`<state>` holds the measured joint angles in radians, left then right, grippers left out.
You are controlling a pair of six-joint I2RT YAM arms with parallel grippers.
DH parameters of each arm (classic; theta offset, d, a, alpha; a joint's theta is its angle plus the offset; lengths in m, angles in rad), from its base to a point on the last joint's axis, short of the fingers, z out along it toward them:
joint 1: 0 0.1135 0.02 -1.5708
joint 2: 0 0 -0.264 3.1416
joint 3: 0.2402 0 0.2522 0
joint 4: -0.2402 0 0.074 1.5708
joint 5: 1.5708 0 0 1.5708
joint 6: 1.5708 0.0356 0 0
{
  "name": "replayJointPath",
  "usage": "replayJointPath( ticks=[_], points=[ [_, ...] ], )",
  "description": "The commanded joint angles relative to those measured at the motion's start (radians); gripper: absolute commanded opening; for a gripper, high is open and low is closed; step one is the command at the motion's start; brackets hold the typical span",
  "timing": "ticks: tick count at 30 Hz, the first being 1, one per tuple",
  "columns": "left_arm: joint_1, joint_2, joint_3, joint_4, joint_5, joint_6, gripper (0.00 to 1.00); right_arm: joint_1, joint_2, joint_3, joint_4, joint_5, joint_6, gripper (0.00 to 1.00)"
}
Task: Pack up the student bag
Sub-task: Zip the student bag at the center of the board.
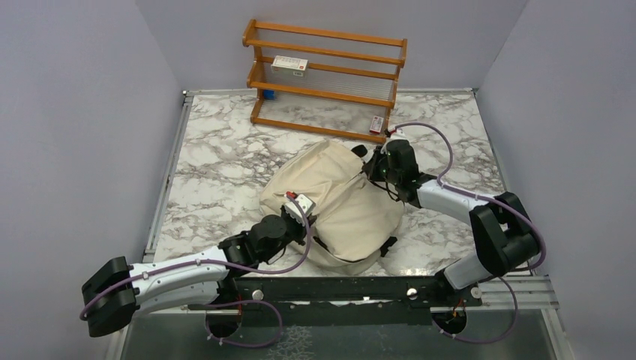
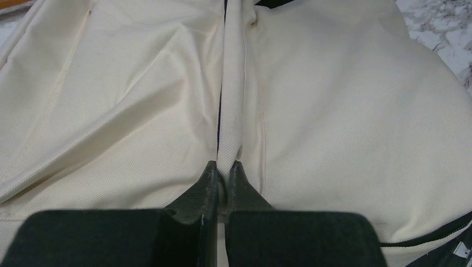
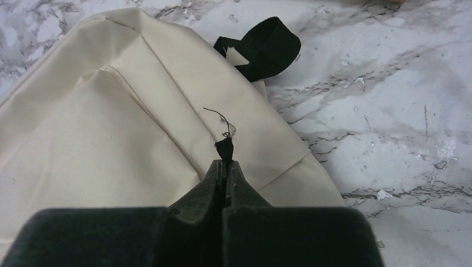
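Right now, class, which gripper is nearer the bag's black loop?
Right. The right gripper pinches a black tab on the bag, close beside the loop; the left gripper clamps a seam fold farther down the bag's front.

Bag [image 1: 341,199] lies centre of table [image 1: 217,161]. Rack [image 1: 326,79] behind at 12 o'clock, box [image 1: 290,65] on its shelf. Second box [image 1: 377,124] at bag's 1 o'clock.

This is looking like a robotics lab cell: bare grey walls [image 1: 67,135] are boxing in a marble counter [image 1: 217,161], with two cabled robot arms [image 1: 180,274] sitting at its edge.
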<state>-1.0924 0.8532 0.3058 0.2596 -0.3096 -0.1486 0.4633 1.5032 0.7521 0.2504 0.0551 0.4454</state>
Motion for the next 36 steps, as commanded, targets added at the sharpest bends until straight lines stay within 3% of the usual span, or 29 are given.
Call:
replayJointPath(
  ticks=[1,7,12,16,20,24,31,36],
  points=[
    [-0.002,-0.044,-0.019,-0.072,0.024,-0.03,0.0,-0.072,0.052,0.042,-0.046,0.092,-0.024,0.01],
    [-0.002,-0.076,-0.034,-0.075,-0.005,-0.065,0.0,-0.086,0.03,0.007,0.032,-0.036,-0.037,0.01],
    [-0.002,-0.073,-0.012,-0.074,-0.036,-0.097,0.31,-0.086,-0.021,0.031,0.054,-0.291,-0.049,0.14],
    [-0.001,-0.053,0.033,-0.085,-0.048,-0.113,0.5,-0.086,-0.06,0.083,-0.013,-0.406,-0.058,0.28],
    [-0.001,-0.028,0.093,-0.107,-0.091,-0.134,0.63,-0.086,-0.158,0.093,-0.099,-0.34,-0.038,0.34],
    [0.014,0.022,0.183,-0.186,-0.157,-0.201,0.73,-0.086,-0.28,0.109,-0.315,-0.182,0.005,0.41],
    [0.162,0.198,0.354,-0.347,-0.05,-0.286,0.76,-0.086,-0.464,0.111,-0.814,0.16,0.273,0.54],
    [0.264,0.283,0.411,-0.397,0.041,-0.308,0.79,-0.086,-0.603,-0.024,-0.914,0.149,0.391,0.65]
  ],
)
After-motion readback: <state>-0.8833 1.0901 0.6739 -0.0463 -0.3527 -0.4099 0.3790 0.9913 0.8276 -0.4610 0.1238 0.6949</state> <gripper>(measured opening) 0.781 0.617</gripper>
